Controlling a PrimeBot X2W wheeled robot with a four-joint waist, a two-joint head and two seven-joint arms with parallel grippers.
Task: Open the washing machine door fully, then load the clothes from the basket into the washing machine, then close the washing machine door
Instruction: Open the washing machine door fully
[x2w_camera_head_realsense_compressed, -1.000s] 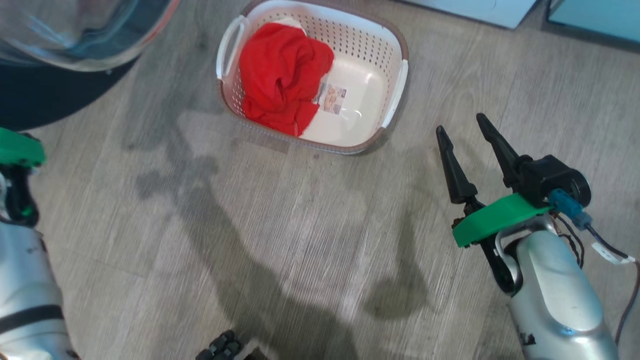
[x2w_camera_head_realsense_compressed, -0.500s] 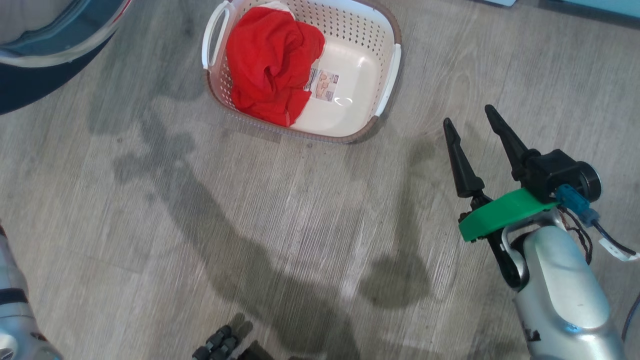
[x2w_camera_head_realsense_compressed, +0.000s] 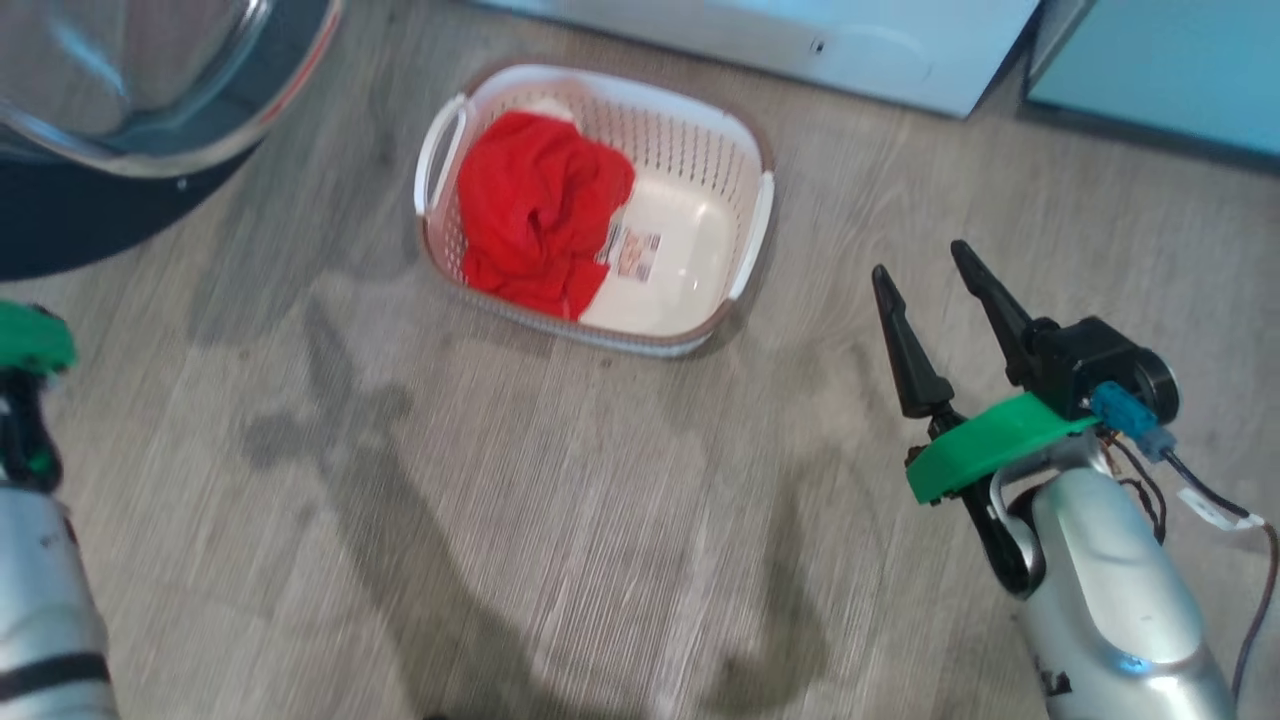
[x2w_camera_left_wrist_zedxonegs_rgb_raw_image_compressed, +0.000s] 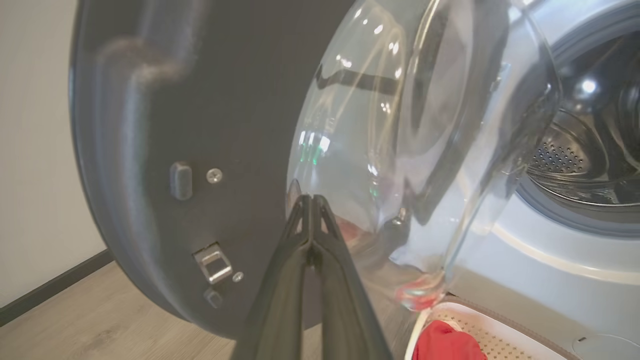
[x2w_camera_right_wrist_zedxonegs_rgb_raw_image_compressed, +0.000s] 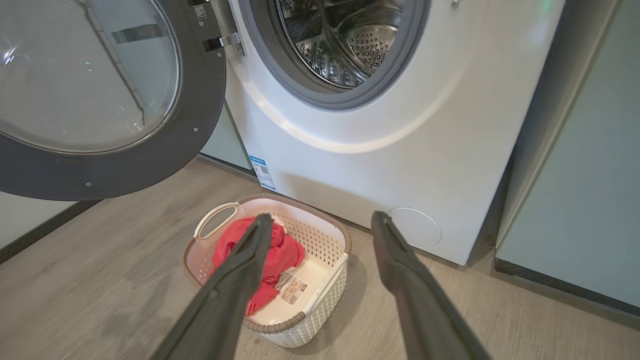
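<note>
The washing machine door (x2w_camera_right_wrist_zedxonegs_rgb_raw_image_compressed: 100, 165) stands swung open to the left of the white washing machine (x2w_camera_right_wrist_zedxonegs_rgb_raw_image_compressed: 400, 125), whose drum (x2w_camera_right_wrist_zedxonegs_rgb_raw_image_compressed: 345, 40) is exposed. In front of the machine, on the floor, sits the white basket (x2w_camera_head_realsense_compressed: 745, 225) with the red clothes (x2w_camera_head_realsense_compressed: 535, 205) in its left half. My right gripper (x2w_camera_head_realsense_compressed: 920, 262) hangs open to the right of the basket, nothing between its fingers (x2w_camera_right_wrist_zedxonegs_rgb_raw_image_compressed: 240, 270). My left gripper (x2w_camera_left_wrist_zedxonegs_rgb_raw_image_compressed: 310, 200) is shut and empty, its tips close to the door's inner face (x2w_camera_left_wrist_zedxonegs_rgb_raw_image_compressed: 150, 150) beside the glass bulge (x2w_camera_left_wrist_zedxonegs_rgb_raw_image_compressed: 375, 125); whether they touch it I cannot tell.
Pale teal cabinets (x2w_camera_right_wrist_zedxonegs_rgb_raw_image_compressed: 590, 175) stand right of the machine, with a dark gap between. A round filter cap (x2w_camera_right_wrist_zedxonegs_rgb_raw_image_compressed: 415, 227) sits low on the machine front. The floor is grey wood planks (x2w_camera_head_realsense_compressed: 560, 500). A wall with dark skirting (x2w_camera_left_wrist_zedxonegs_rgb_raw_image_compressed: 45, 287) lies left of the door.
The head camera has shifted: the basket sits lower in view and the cabinet bases show at the top. The right gripper stays open and the clothes lie as before.
</note>
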